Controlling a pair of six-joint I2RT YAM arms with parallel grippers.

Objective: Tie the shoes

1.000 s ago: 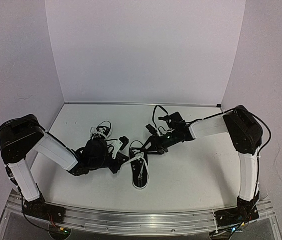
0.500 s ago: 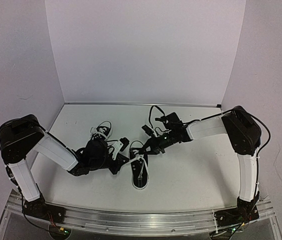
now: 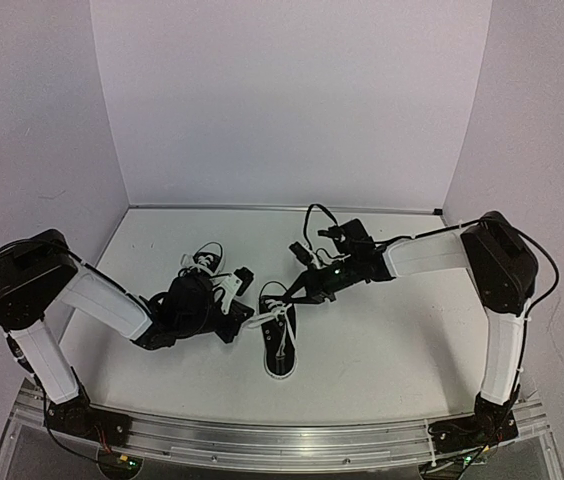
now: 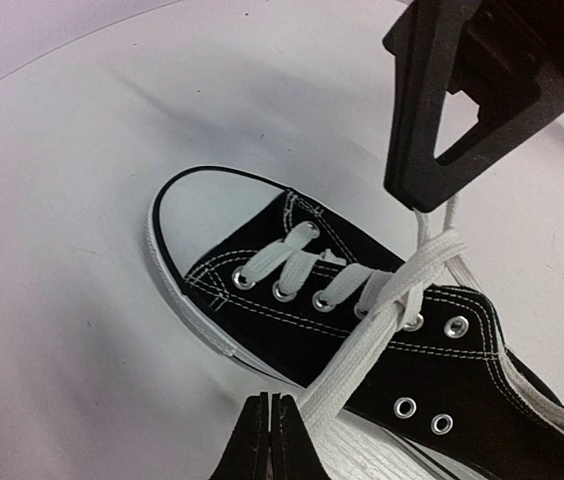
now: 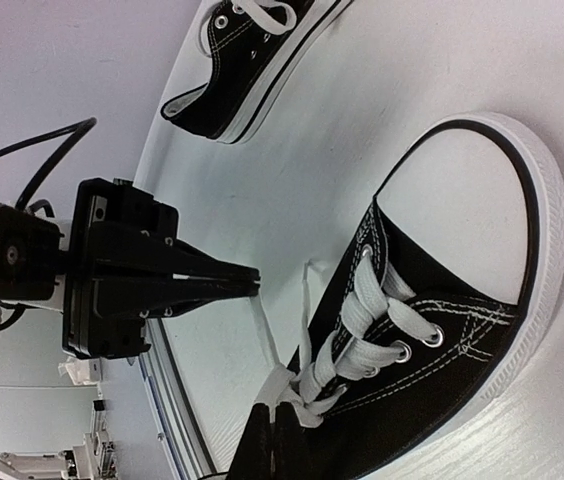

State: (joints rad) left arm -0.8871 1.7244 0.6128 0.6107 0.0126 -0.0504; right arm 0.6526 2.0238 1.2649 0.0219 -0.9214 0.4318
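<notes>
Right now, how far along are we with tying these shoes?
Done: the near shoe's first knot is made and its bow formed. In hand: the left pincer and right pincer each grip a lace loop, the loops crossing over its top. Left: finish tightening the bow here, then the far shoe, which neither pincer touches.
</notes>
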